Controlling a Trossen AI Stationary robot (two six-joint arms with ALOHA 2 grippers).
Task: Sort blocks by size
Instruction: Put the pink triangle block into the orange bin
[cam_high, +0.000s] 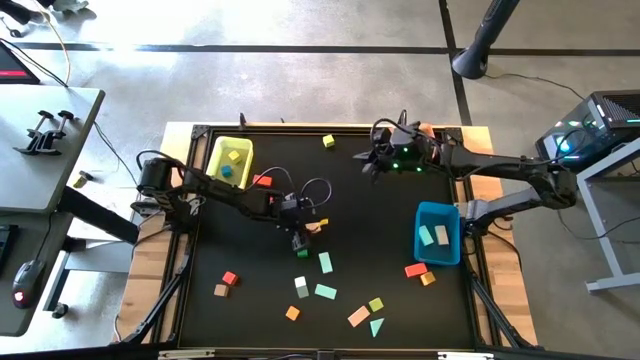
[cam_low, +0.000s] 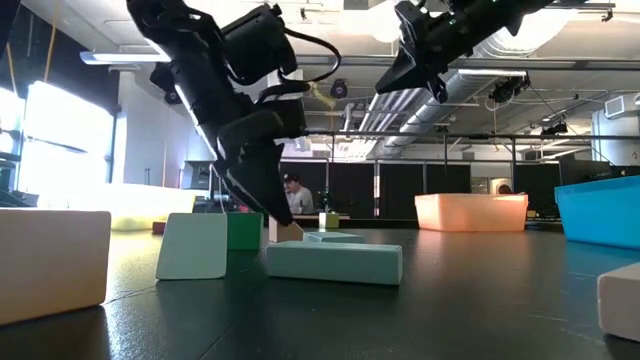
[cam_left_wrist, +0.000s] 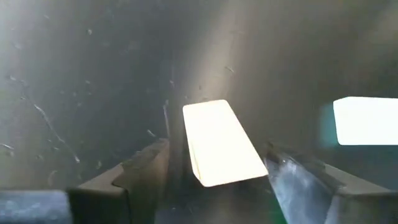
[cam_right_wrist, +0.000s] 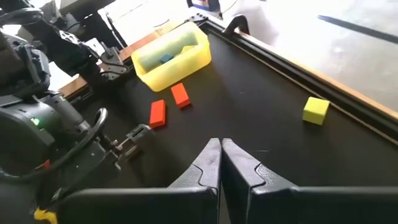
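Small wooden blocks lie scattered on the black table (cam_high: 390, 300). My left gripper (cam_high: 299, 243) points steeply down at the table's middle, open. One small block (cam_left_wrist: 221, 143), pale in the left wrist view, lies flat on the table between its fingers (cam_left_wrist: 146, 171), with a narrow gap on each side. A green block (cam_high: 303, 252) and a mint one (cam_high: 325, 262) lie close by. My right gripper (cam_right_wrist: 221, 155) is shut and empty, raised over the far part of the table (cam_high: 365, 160).
A yellow bin (cam_high: 230, 160) at the far left holds a few blocks. A blue bin (cam_high: 437, 232) at the right holds two pale ones. An orange bin (cam_low: 470, 210) stands at the far side. Loose blocks include two red (cam_right_wrist: 158, 112), one yellow (cam_high: 328, 141) and mint bars (cam_low: 335, 262).
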